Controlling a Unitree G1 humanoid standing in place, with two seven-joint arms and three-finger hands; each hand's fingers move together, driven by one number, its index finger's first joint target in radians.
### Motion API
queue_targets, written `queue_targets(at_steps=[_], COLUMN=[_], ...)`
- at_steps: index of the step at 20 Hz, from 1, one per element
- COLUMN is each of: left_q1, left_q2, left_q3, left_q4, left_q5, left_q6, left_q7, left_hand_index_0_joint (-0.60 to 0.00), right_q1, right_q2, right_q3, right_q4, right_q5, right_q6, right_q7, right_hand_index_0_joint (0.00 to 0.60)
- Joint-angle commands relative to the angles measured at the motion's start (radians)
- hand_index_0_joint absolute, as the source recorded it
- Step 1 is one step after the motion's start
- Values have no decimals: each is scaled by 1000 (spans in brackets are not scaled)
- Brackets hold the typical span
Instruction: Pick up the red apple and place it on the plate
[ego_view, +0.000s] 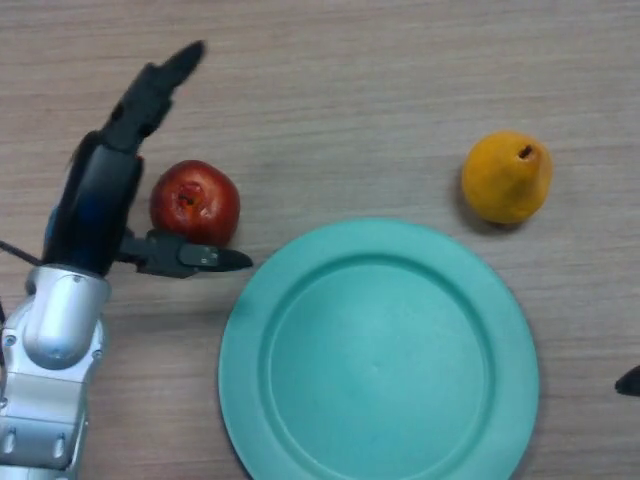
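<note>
Left hand (100, 195) spread beside glossy round apple (195, 203), not clasping it.
Smooth teal plate (378, 355) just right; pear (506, 177) apart; right hand (630, 381) at edge, fingers unclear.

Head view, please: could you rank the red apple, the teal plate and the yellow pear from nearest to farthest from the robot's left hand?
From the left hand:
1. Red apple, right beside the hand, between its extended fingers and thumb.
2. Teal plate, just right of the thumb tip, lower centre.
3. Yellow pear, far across on the right, above the plate's rim.
</note>
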Motion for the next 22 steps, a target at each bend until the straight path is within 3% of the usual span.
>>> queue_targets(at_steps=[1, 9, 12, 14, 17, 22], left_q1=[-56, -180, -209, -209, -188, -130], left_q2=[41, 14, 15, 17, 22, 10], left_q3=[53, 12, -25, -28, -33, -20], left_q4=[1, 296, 384, 391, 398, 297], left_q5=[-46, -51, 62, 93, 220, 191], left_q6=[-72, -94, -214, -224, -256, -240], left_q7=[53, 89, 137, 145, 135, 97], left_hand_index_0_joint=[0, 0, 0, -199, -599, -600], right_q1=[-11, -32, -42, -44, -45, -32], right_q2=[-8, 16, 21, 16, 5, -7], right_q3=[-45, -71, -75, -77, -81, -64], right_q4=[-53, -53, -53, -53, -53, -53], right_q5=[-18, -25, -37, -32, -17, -5], right_q6=[-98, -79, -69, -67, -72, -79], right_q7=[12, 31, 42, 38, 28, 5], right_hand_index_0_joint=[0, 0, 0, 0, 0, 0])
